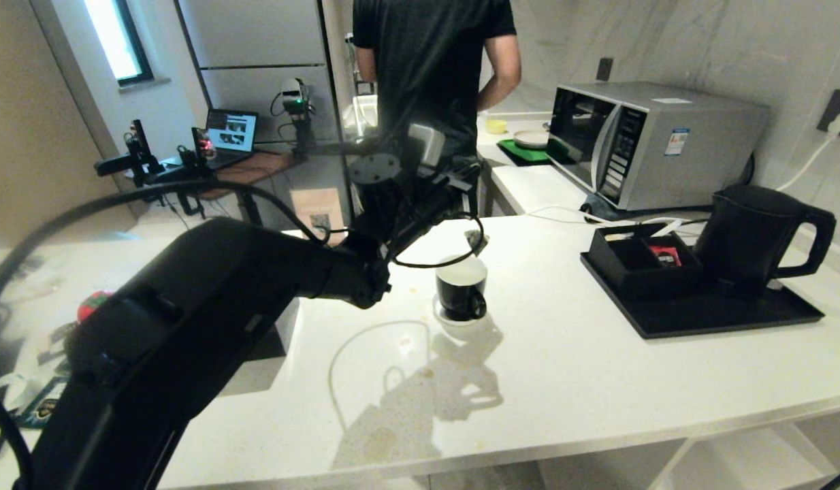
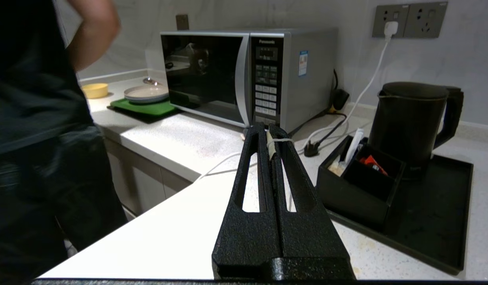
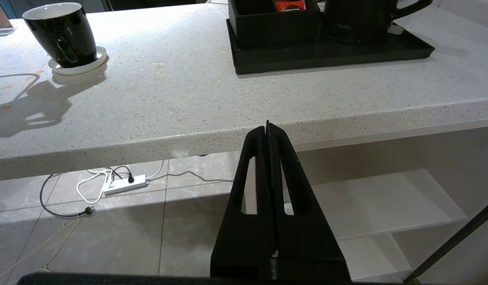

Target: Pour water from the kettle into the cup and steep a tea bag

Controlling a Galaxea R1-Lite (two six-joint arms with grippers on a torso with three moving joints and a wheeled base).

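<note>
One glossy black cup [image 1: 461, 288], white inside, stands on a pale coaster [image 1: 454, 316] mid-counter. Above it the left gripper [image 2: 272, 136] pinches a thin white string, the tea bag itself hanging below. Right gripper [image 3: 267, 128], pressed together, hangs below the counter edge. Farther right, the matte black kettle [image 1: 753, 238] shares a black tray [image 1: 719, 314] with a packet-filled box [image 1: 641, 262].

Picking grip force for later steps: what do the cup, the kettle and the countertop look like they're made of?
Cup: likely glazed ceramic, glossy black outside with highlights, white inside.
Kettle: matte black, probably plastic or coated metal; no sheen to tell which.
Countertop: white speckled stone or quartz, polished enough to look smooth.
</note>
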